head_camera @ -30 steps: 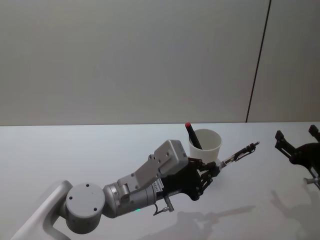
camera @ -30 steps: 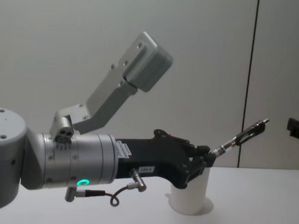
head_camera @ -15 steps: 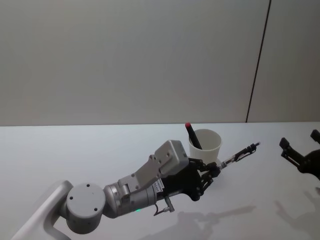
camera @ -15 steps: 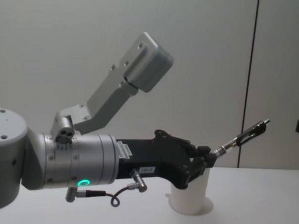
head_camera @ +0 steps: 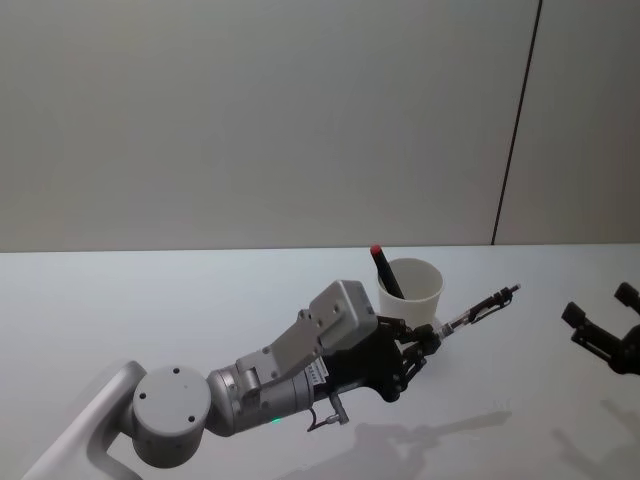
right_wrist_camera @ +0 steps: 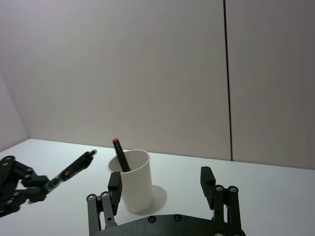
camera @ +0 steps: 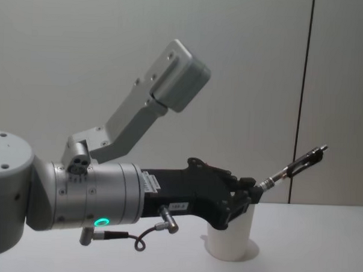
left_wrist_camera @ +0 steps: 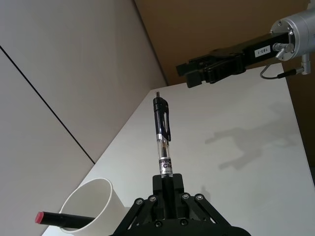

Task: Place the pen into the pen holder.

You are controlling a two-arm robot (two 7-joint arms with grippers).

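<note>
My left gripper (head_camera: 432,338) (camera: 252,192) is shut on one end of a black and clear pen (head_camera: 482,307) (left_wrist_camera: 163,142) (camera: 295,164) (right_wrist_camera: 69,170). The pen sticks out up and to the right, above the table. The white paper cup pen holder (head_camera: 410,288) (right_wrist_camera: 134,179) (camera: 230,237) (left_wrist_camera: 93,209) stands just behind and beside that gripper. A red-capped black pen (head_camera: 384,271) (right_wrist_camera: 119,154) (left_wrist_camera: 64,219) leans inside the cup. My right gripper (head_camera: 603,327) (right_wrist_camera: 162,189) (left_wrist_camera: 197,73) hovers open at the far right, apart from both.
The white table (head_camera: 150,300) stretches wide to the left and in front. A pale wall with a dark vertical seam (head_camera: 515,130) stands behind.
My right gripper has drawn back to the right and lower, away from the pen. The left gripper and the pen have stayed put.
</note>
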